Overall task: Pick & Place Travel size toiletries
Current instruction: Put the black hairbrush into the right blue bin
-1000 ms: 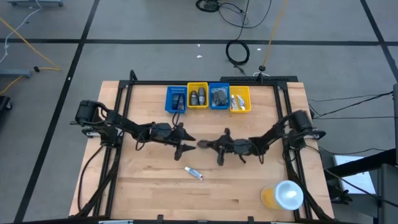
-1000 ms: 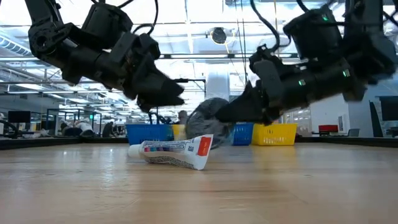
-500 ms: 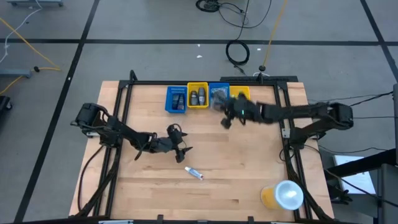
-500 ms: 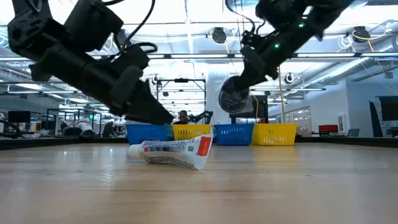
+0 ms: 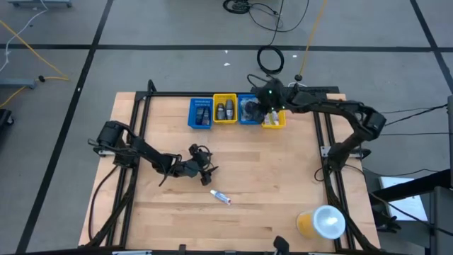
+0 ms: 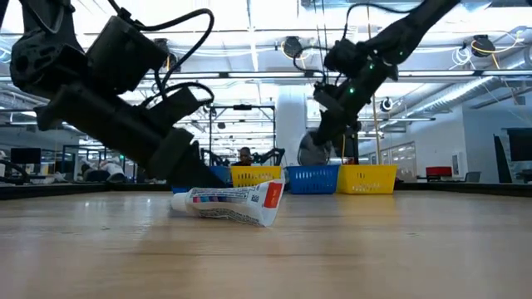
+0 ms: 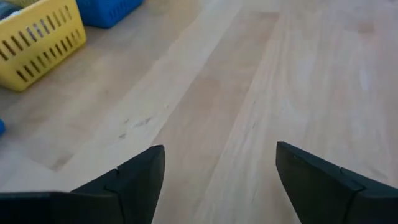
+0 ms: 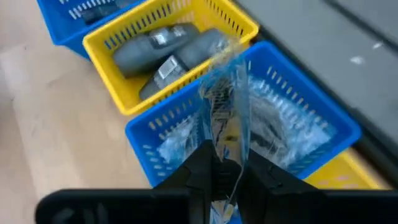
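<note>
A pale wooden table point(image 5: 283, 177) carries four small bins in a row along its far edge — blue point(image 5: 200, 113), yellow point(image 5: 225, 109), blue point(image 5: 248, 110), yellow point(image 5: 273, 115) — each just beside the next. A yellow cup point(image 5: 306, 224) with a white lid point(image 5: 329, 221) stands at the near right corner. Beyond the table, on the grey floor, a black cable point(image 5: 270, 60) lies coiled.

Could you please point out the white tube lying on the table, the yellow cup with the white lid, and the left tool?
White tube point(image 5: 221, 197): high view, middle of its body.
Yellow cup point(image 5: 306, 224): high view, its yellow side beside the white lid.
Left tool point(image 7: 221, 171): left wrist view, midway between its open fingertips.
</note>
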### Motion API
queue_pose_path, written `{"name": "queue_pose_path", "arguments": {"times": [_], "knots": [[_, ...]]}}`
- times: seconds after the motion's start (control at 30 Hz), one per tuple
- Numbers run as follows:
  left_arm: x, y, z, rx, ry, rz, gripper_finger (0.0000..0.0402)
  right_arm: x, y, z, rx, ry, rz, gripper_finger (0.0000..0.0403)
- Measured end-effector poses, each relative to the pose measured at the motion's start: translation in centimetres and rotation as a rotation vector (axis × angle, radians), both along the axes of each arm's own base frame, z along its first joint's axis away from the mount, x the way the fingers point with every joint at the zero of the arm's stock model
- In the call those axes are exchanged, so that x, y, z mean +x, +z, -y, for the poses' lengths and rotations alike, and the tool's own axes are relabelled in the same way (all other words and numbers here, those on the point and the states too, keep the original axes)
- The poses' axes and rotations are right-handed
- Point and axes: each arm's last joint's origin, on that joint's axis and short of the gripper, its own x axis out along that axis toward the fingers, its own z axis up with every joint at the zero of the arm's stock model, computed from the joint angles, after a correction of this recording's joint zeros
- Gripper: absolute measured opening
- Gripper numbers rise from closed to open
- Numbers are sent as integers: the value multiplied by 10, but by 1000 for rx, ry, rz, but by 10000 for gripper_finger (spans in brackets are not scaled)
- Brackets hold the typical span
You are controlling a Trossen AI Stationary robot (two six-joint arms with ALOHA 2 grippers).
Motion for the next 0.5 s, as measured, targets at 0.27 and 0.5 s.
{"name": "queue_pose_path", "arguments": {"times": [0.27,0.5], "knots": [[2,1,0,-12,-15,19,298,5,-22,12,113,39,36,39],[2,1,0,-12,-15,20,300,10,-37,17,109,34,9,53]]}}
